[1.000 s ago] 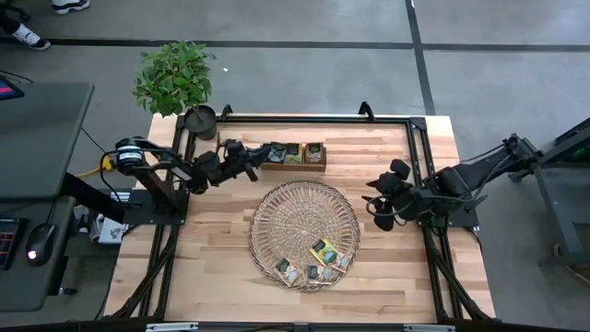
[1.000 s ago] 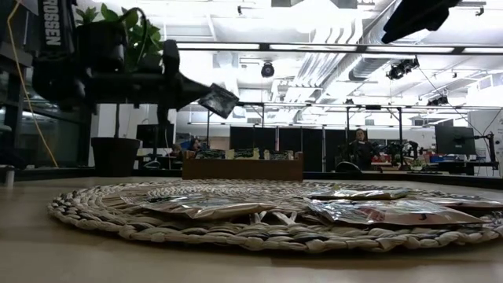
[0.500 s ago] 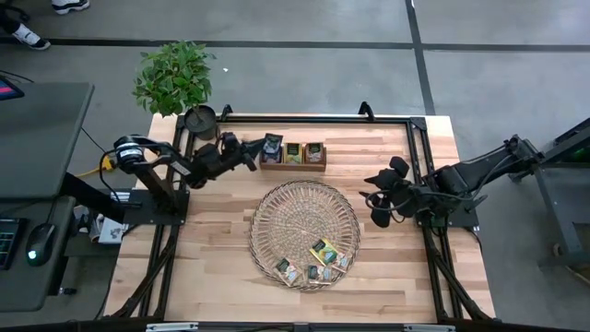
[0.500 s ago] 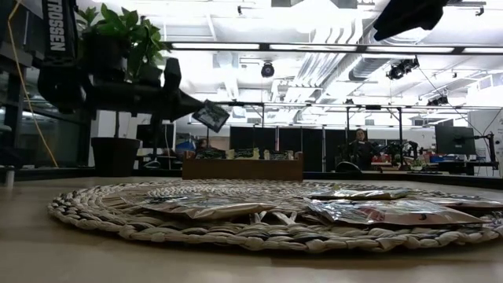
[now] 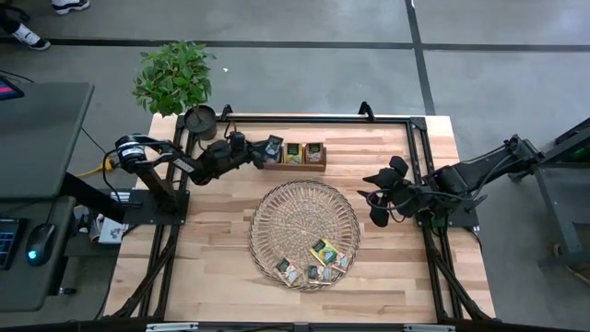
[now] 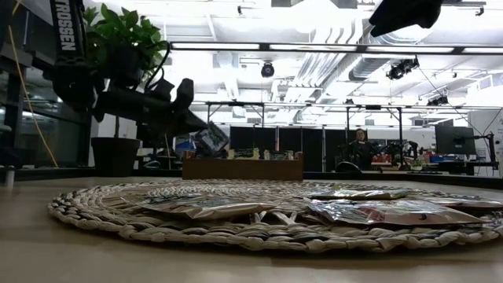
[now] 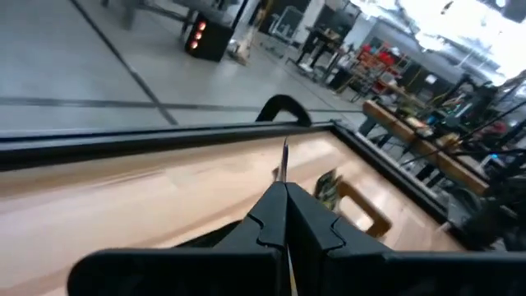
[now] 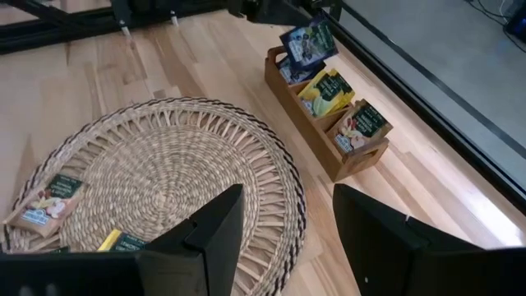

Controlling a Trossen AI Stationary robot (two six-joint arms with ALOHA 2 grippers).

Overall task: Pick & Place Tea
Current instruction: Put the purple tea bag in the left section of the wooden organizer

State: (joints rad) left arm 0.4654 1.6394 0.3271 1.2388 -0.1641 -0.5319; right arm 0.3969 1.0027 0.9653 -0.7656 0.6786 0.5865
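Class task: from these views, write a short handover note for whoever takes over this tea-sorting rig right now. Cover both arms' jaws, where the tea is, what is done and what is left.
Left gripper: jaws shut on a dark blue tea sachet, held over the end compartment of the wooden three-slot box at the table's far edge.
Right gripper: jaws open, empty, waiting beside the round woven tray.
Done: the box's other two compartments hold sachets.
Left: release this sachet into the box, then likely move the few sachets on the tray's near side.
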